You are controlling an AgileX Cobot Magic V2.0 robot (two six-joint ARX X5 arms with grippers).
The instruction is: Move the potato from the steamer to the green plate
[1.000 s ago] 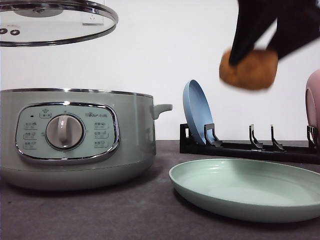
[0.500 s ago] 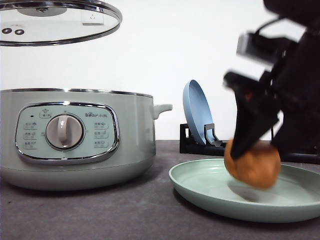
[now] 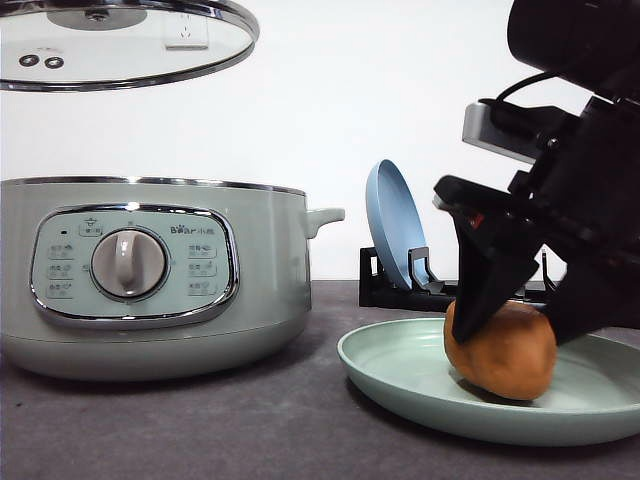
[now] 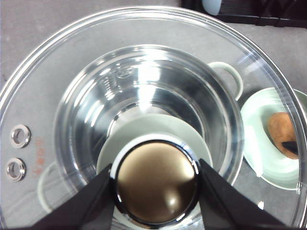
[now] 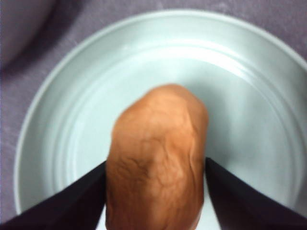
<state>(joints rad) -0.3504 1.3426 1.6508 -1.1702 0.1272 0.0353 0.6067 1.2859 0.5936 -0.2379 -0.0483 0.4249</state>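
Lowered since a moment ago, the right pincer [image 3: 512, 318] now sets the potato [image 3: 500, 350] down on the green plate [image 3: 400, 372], its two dark fingers [image 5: 57, 203] clamped on the potato's flanks. On the left, the left pincer [image 4: 156, 191] grips the knob [image 4: 157, 178] of the glass lid [image 3: 110, 45], held high above the open steamer [image 3: 150, 275]. Behind the green plate, a blue plate [image 3: 395, 225] stands in a black rack [image 3: 480, 295] on the bench [image 3: 250, 430].
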